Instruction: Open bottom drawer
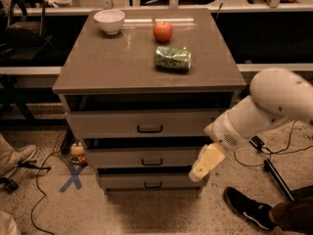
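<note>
The bottom drawer (146, 181) is the lowest of three grey-beige fronts on the cabinet, with a small black bar handle (153, 184) at its centre. It stands about flush under the middle drawer (146, 157). My gripper (200, 169), cream-coloured on a white arm (274, 104), hangs in front of the cabinet's lower right corner. It points down and left, its tip close to the right end of the bottom drawer front and well to the right of the handle.
The top drawer (146, 125) is the tallest front. On the cabinet top (107, 62) lie a white bowl (109, 21), a red apple (163, 31) and a green can (172, 58). A person's shoe (248, 208) is at lower right, cables (274, 173) on the floor, and a blue X mark (72, 178) at left.
</note>
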### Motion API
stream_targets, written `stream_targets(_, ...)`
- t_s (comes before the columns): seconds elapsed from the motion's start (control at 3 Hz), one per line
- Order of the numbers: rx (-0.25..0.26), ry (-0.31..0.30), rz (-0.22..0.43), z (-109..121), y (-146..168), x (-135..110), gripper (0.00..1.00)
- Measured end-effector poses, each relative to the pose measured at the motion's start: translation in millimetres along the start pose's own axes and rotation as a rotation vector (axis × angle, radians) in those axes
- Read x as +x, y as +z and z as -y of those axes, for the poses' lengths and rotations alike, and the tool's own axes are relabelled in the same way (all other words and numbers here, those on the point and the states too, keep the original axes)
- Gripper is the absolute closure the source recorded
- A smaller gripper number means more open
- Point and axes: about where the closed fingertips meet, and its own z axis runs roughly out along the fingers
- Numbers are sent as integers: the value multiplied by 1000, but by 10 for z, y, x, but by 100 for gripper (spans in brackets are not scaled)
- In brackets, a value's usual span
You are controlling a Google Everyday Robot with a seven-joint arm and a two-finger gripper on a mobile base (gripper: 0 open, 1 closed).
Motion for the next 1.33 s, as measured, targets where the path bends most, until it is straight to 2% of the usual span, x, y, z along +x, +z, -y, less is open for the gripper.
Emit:
stream_targets(0.33, -56, 94, 45, -91, 721, 167, 0)
stream_targets(0.67, -95, 181, 81, -158, 1437, 197, 0)
stream_targets(1.0, -59, 202, 113, -43, 1572, 167, 0)
stream_targets(1.33, -59, 202, 113, -43, 1572, 167, 0)
